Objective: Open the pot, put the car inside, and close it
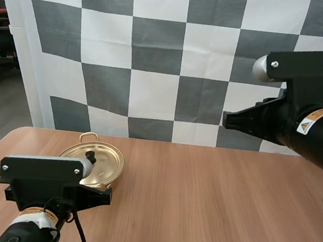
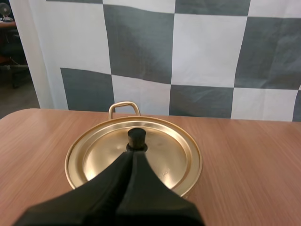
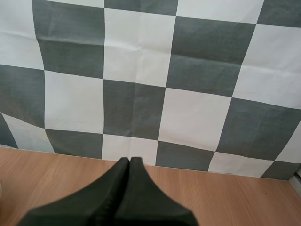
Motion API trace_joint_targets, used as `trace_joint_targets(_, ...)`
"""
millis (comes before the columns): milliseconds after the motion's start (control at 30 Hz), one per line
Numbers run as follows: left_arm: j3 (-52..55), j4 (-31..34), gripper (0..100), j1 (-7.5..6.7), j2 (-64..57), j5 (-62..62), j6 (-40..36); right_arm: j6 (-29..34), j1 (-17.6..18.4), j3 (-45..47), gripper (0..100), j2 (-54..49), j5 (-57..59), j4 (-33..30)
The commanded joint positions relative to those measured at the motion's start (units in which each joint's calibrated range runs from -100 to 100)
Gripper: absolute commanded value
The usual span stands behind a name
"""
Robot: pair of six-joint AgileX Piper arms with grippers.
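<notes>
The lid (image 2: 101,157) is gold-coloured metal, smooth and glossy, with a soft sheen and faint rings pressed in near its rim. Its knob (image 2: 137,138) looks like matt black plastic. The loop handle (image 2: 124,107) behind it is the same shiny metal. The table (image 2: 249,160) has a wood-grain top, smooth, with a dull satin finish. The left gripper (image 2: 133,153) and right gripper (image 3: 129,161) are black, matt and plastic-looking.

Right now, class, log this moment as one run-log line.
pot: lid on | left fingers: shut, tips near lid knob | right fingers: shut, raised over table
</notes>
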Motion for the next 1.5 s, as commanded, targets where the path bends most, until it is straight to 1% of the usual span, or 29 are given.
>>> trace_joint_targets(0,0.0,0.0,0,-0.03,0.0,0.0,0.1,0.0,0.0,6.3,0,-1.7,-5.3,-0.1)
trace_joint_targets(100,0.0,0.0,0,-0.03,0.0,-1.0,0.1,0.0,0.0,12.4,0,-3.1,-12.3,-1.0)
trace_joint_targets(267,0.0,0.0,0,-0.03,0.0,-1.0,0.1,0.0,0.0,22.3,0,-4.2,-33.5,-1.3)
trace_joint_targets(333,0.0,0.0,0,-0.03,0.0,-1.0,0.1,0.0,0.0,26.0,0,-5.0,-39.9,-1.3)
trace_joint_targets(533,0.0,0.0,0,-0.03,0.0,-1.0,0.1,0.0,0.0,34.4,0,-10.7,-45.3,-1.1)
trace_joint_targets(733,0.0,0.0,0,-0.03,0.0,-1.0,0.1,0.1,0.0,38.3,0,-17.0,-45.6,-0.7)
trace_joint_targets(800,0.0,0.0,0,-0.03,0.0,-1.0,0.1,0.1,0.0,39.2,0,-18.8,-45.0,0.9)
trace_joint_targets(867,0.0,0.0,0,-0.03,0.0,-1.0,0.1,0.1,0.0,39.9,0,-20.2,-43.0,2.3)
trace_joint_targets(1033,0.0,0.0,0,-0.03,0.0,-1.0,0.1,0.1,0.0,40.2,0,-23.7,-33.4,5.7)
trace_joint_targets(1200,0.0,0.0,0,-0.03,0.0,-1.0,0.1,0.1,0.0,40.2,0,-26.9,-28.9,6.2)
trace_joint_targets(1333,0.0,0.0,0,-0.03,0.0,-1.0,0.1,0.1,-1.5,40.2,0,-28.4,-20.2,6.5)
trace_joint_targets(1467,0.0,0.0,0,-0.03,0.0,-1.0,0.1,0.2,-4.3,40.2,0,-28.4,-19.1,7.7)
